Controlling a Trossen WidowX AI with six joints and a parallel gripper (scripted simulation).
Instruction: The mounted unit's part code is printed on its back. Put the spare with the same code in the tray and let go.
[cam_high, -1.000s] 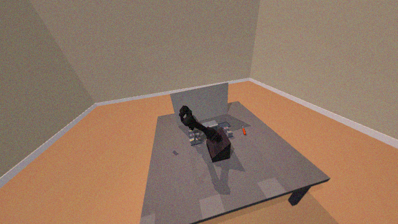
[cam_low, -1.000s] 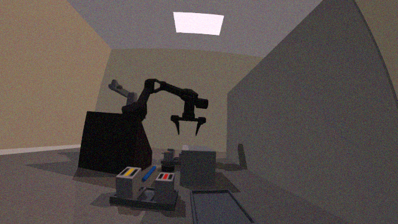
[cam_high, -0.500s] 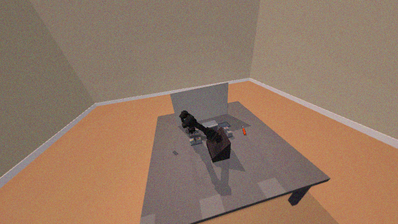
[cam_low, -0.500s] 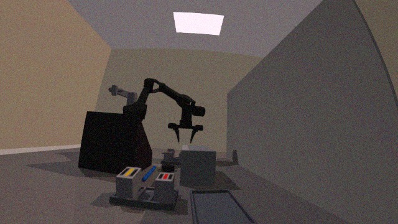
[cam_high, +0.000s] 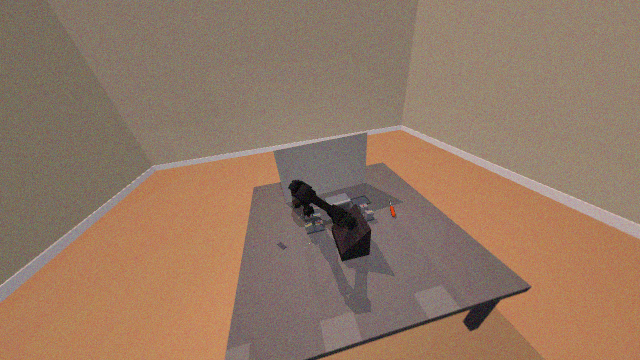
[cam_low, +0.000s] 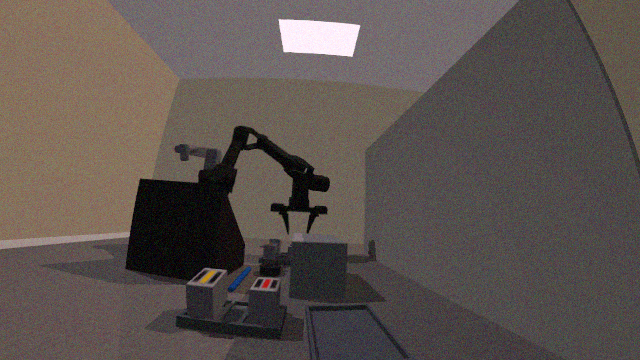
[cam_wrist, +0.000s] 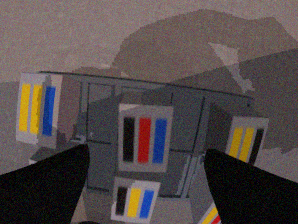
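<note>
My gripper (cam_high: 302, 209) (cam_low: 298, 233) (cam_wrist: 147, 156) is open and empty above the far rack (cam_wrist: 100, 125). Between and below its fingertips in the wrist view is a grey spare (cam_wrist: 145, 167) with black, red and blue bars. Around it are spares with yellow-yellow-blue bars (cam_wrist: 36, 110), yellow-yellow-black bars (cam_wrist: 246, 142) and black-yellow-blue bars (cam_wrist: 135, 200). Another spare at the bottom right edge is cut off. The large grey mounted unit (cam_high: 338, 199) (cam_low: 318, 270) stands between the racks; its printed code is hidden. The dark-rimmed tray (cam_low: 308, 330) is empty.
A near rack (cam_low: 225, 327) beside the tray holds a yellow-marked spare (cam_low: 206, 297) and a red-marked spare (cam_low: 265, 302). A blue bar (cam_low: 239, 279) lies behind. A tall grey panel (cam_high: 325, 165) (cam_low: 500, 165) stands alongside. An orange-handled tool (cam_high: 393, 211) lies at the right.
</note>
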